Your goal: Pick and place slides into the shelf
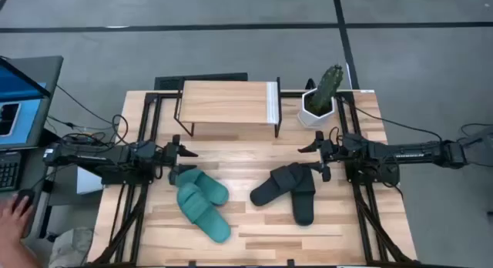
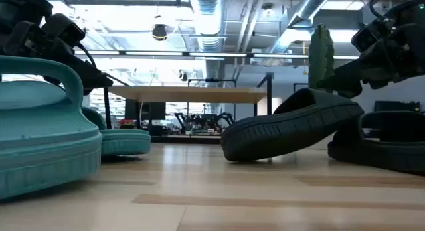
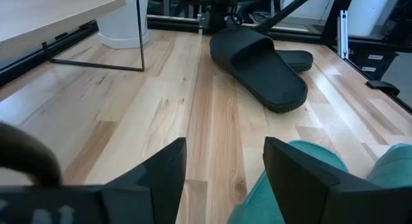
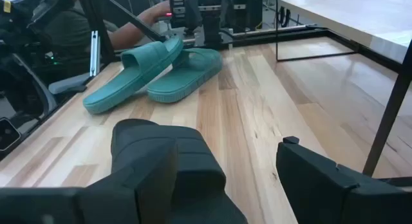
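Resting unmarked on the table — teal slides [image 1: 202, 203], black slides [image 1: 289, 189]; both grippers' jaws apart — empty

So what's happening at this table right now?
Nothing is held yet. The teal slides lie overlapping on the table's left side and the black slides on the right, one propped on the other. The shelf stands at the back with nothing on top of it, beside a potted cactus. The left hand hovers open above the teal pair, and the right hand is open just behind the black pair.
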